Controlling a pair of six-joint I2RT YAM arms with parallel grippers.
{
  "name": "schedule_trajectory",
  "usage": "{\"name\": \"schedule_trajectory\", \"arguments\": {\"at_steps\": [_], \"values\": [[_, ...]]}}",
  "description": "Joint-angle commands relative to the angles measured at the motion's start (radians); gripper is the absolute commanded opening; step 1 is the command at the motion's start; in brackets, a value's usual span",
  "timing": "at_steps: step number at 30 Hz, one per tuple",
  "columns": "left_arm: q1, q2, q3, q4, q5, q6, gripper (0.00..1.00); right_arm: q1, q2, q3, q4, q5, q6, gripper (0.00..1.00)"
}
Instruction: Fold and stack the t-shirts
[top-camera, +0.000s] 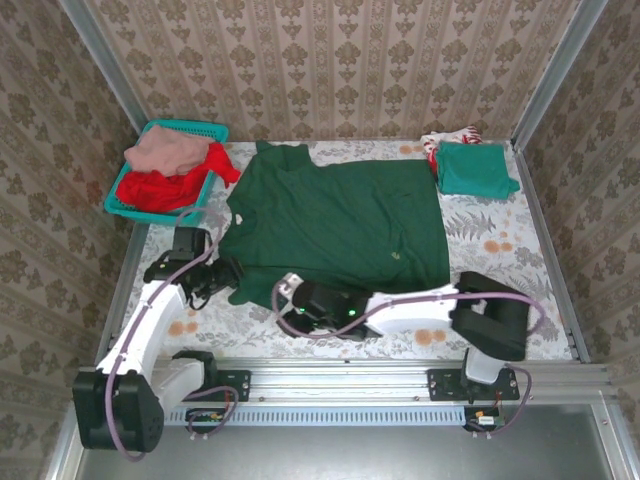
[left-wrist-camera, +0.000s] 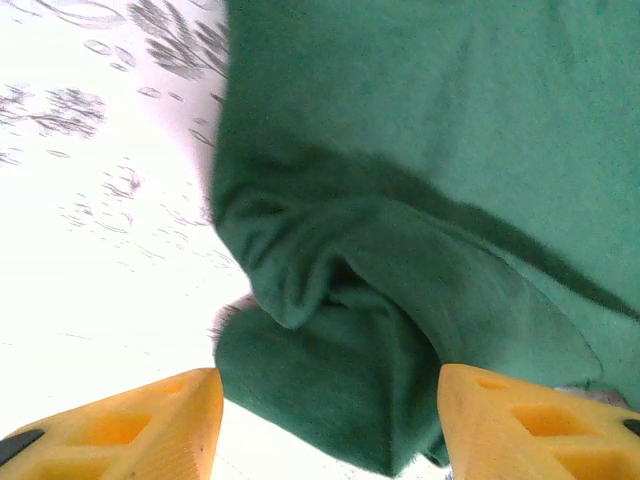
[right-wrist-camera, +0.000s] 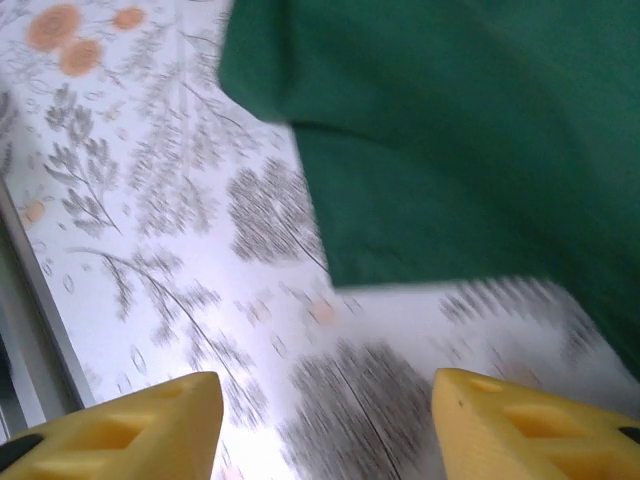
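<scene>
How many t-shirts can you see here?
5: dark green tee spread mid-table; red tee and pink tee in the basket; teal tee folded far right, white-red tee behind it. More may hide underneath.

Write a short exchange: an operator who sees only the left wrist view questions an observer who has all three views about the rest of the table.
Operator: The left gripper is open around a bunched fold of the dark green t-shirt. Which part is that?
Observer: Its near left corner. The rest lies spread flat across the middle of the table.
Operator: Where is the other arm?
Observer: The right gripper is at the shirt's near edge, open, with nothing between its fingers.
Operator: Is anything folded yet?
Observer: A folded teal t-shirt lies at the far right corner.
</scene>
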Motion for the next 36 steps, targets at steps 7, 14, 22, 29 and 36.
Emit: {"name": "schedule_trajectory", "arguments": {"at_steps": [7,14,22,29,36], "values": [[0.133,-0.001,0.033,0.057,0.057,-0.004,0.63,-0.031,0.336,0.407,-0.222,0.002,-0.003,0.45],[0.148,0.011,0.041,0.074,0.072,-0.003,0.64,-0.041,0.398,0.429,-0.327,-0.046,-0.009,0.47],[0.148,0.012,0.045,0.1,0.085,-0.02,0.66,-0.021,0.282,0.236,-0.329,-0.187,0.031,0.4],[0.142,0.077,0.07,0.15,0.094,-0.014,0.67,0.056,0.15,0.053,-0.317,-0.281,0.095,0.39],[-0.061,0.295,0.215,0.192,-0.011,0.031,0.67,0.054,-0.107,-0.026,-0.42,-0.138,0.102,0.55]]}}
